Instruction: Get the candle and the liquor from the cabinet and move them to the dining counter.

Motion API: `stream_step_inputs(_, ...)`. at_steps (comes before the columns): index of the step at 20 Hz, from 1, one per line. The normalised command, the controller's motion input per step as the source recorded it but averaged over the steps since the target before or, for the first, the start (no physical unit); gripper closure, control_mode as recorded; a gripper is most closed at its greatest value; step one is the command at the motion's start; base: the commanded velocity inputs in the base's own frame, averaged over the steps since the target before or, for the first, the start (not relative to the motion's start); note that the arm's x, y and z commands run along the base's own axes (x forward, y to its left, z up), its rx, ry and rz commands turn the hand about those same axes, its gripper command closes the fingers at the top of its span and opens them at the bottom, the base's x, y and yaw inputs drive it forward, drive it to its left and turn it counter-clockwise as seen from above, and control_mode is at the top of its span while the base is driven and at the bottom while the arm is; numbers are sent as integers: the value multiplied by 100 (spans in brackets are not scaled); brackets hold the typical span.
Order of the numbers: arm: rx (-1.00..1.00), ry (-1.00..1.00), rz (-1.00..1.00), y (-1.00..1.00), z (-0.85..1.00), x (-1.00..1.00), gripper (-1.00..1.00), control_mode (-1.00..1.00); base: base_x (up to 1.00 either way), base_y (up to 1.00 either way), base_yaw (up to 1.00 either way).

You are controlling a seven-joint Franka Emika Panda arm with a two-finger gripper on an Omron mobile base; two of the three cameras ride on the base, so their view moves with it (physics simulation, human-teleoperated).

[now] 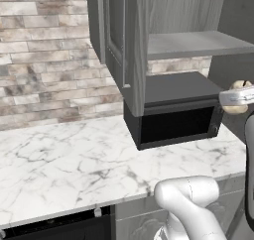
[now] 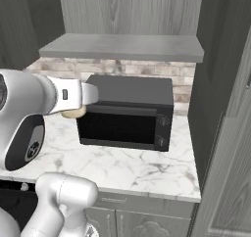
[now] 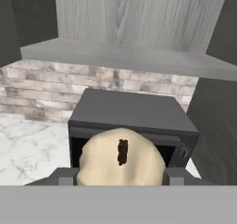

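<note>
Clearly you were in the first carry of the job: the candle was out of the cabinet (image 3: 134, 19), whose open body with its one inner shelf (image 2: 122, 47) stood above and ahead of the pincer, its panelled door (image 1: 116, 35) swung off to one side. That shelf looked bare where you could see it, and I could not find the liquor on it from these angles, so it may have sat in a part that was hidden.

Below the cabinet and ahead of the pincer sat the black microwave (image 2: 130, 113) on the marble counter (image 1: 64, 154) backed by the brick wall (image 1: 44, 50). That worktop was not the dining counter, so I judged nothing had been delivered yet.

Your pincer (image 3: 121, 177) stood about half open, its two dark tips (image 3: 175, 176) pressed on either side of the candle (image 3: 121, 159), which filled the gap between them with its dark wick facing the hand camera. From the left base view the candle (image 1: 239, 85) peeked out tan above and below the hand, clear of the microwave.

Next, as I read it, you needed to keep the grip firm, draw the arm back clear of the cabinet door, and drive the base round to the dining counter before returning for the liquor.
</note>
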Motion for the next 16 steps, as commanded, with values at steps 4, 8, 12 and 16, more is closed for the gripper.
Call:
stream_step_inputs(4,0,0,0,2,-2,-2,100,-100,0,0,0)
stream_step_inputs(8,0,-1,0,0,0,-7,100,100,-10,0,0)
stream_step_inputs(12,0,0,0,0,0,0,100,100,-73,-9,-6)
stream_step_inputs(16,0,0,0,0,0,0,100,100,-86,-14,-14)
